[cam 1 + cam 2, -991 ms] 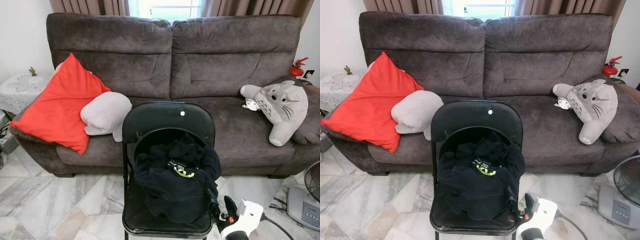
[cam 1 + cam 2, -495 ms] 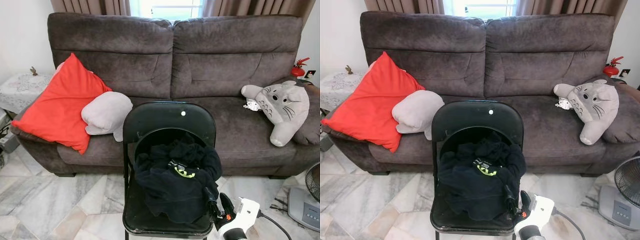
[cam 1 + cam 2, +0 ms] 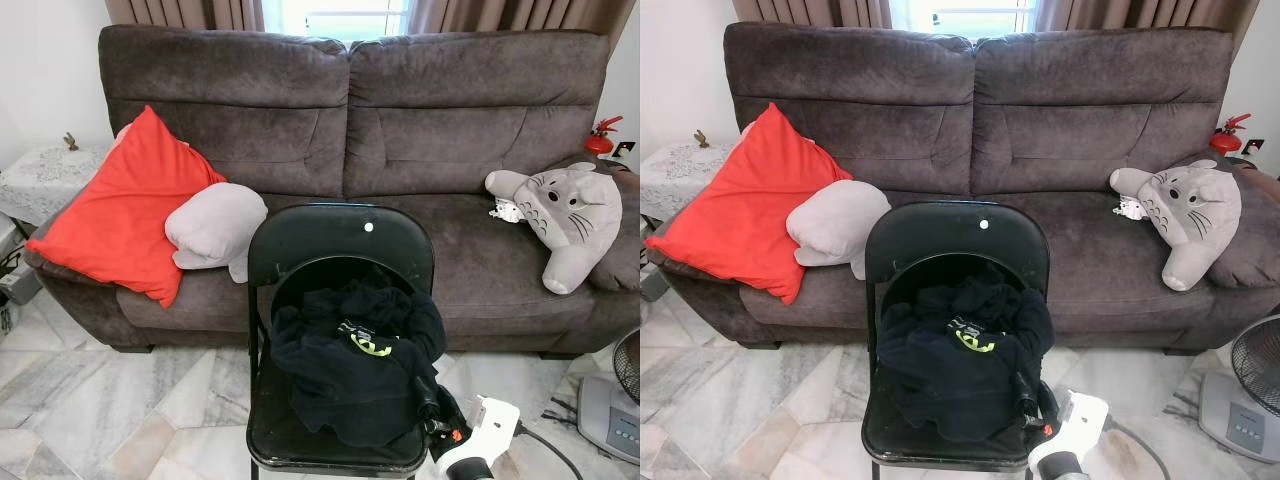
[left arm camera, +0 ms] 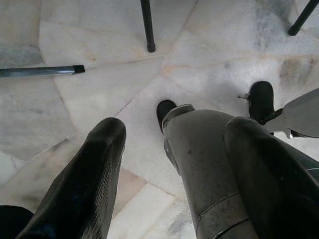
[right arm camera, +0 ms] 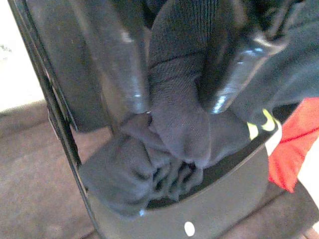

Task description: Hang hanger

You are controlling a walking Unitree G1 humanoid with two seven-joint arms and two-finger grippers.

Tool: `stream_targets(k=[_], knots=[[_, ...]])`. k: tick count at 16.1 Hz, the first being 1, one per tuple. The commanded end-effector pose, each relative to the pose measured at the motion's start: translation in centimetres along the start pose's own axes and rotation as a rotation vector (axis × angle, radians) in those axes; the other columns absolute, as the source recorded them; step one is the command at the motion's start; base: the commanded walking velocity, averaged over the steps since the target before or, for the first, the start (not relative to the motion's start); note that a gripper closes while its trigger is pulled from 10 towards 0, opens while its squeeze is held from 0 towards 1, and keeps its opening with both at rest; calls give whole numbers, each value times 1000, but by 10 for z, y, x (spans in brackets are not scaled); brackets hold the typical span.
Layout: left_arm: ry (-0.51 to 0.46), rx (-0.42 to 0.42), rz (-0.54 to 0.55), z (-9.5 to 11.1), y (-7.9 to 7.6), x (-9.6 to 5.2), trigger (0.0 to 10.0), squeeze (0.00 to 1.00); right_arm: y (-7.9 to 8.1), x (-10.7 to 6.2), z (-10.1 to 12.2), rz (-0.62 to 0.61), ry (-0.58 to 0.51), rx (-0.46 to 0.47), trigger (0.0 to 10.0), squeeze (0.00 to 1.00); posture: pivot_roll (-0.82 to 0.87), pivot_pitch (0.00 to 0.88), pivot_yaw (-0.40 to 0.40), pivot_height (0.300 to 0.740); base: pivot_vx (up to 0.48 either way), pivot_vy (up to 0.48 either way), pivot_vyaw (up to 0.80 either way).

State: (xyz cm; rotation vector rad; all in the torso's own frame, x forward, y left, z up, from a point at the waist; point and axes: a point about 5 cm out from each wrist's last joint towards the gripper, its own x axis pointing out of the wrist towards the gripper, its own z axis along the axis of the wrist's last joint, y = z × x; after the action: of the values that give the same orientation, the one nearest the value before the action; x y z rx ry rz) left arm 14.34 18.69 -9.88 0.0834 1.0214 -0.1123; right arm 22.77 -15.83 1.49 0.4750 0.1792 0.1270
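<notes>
One fold of garment, now pinched.
Right tool (image 3: 1030, 398) has pushed into the black garment (image 3: 352, 375) on the chair (image 3: 340, 235), lower centre, fingers clamping cloth; hanger unseen, left tool (image 4: 164, 164) open.

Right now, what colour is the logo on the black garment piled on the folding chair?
Yellow-green, on the black garment lying on the folding chair; it shows best in the left eye view.

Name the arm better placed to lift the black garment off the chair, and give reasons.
Right. The right tool already pinches a fold of the black garment at the folding chair's front corner. The left tool hangs low, pointing at the floor.
</notes>
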Motion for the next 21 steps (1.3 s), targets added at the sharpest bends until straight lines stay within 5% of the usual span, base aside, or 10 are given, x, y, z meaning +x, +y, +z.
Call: stream_targets(k=[1, 10, 11, 12, 13, 14, 15, 21], knots=[[31, 13, 6, -8, 2, -2, 10000, 0, 5, 0, 6, 12, -23, -10, 0, 0, -11, 18, 47, 740, 0, 0, 0], [35, 18, 4, -8, 2, -2, 10000, 0, 18, 1, 21, 58, -73, -30, 0, 0, -12, 16, 46, 740, 0, 0, 0], [35, 18, 4, -8, 2, -2, 10000, 0, 17, -1, 19, 50, -66, -27, 3569, 0, -12, 16, 46, 740, 0, 0, 0], [36, 18, 4, -8, 2, -2, 10000, 0, 16, -4, 18, 31, -60, -21, 10000, 0, -10, 17, 44, 740, 0, 0, 0], [36, 18, 5, -8, 2, -2, 10000, 0, 15, -6, 17, 22, -59, -17, 10000, 0, -11, 17, 45, 740, 0, 0, 0], [36, 19, 5, -8, 2, -2, 10000, 0, 14, -9, 16, 11, -57, -12, 10000, 788, -11, 17, 45, 740, 0, 0, 0], [36, 20, 5, -8, 2, -2, 10000, 0, 14, -14, 13, 3, -55, 2, 10000, 1000, -11, 17, 45, 740, 0, 0, 0], [35, 23, 7, -8, 3, -2, 10000, 0, 10, -16, 14, -33, -61, 20, 10000, 1000, -8, 14, 44, 740, 0, 0, 0]])
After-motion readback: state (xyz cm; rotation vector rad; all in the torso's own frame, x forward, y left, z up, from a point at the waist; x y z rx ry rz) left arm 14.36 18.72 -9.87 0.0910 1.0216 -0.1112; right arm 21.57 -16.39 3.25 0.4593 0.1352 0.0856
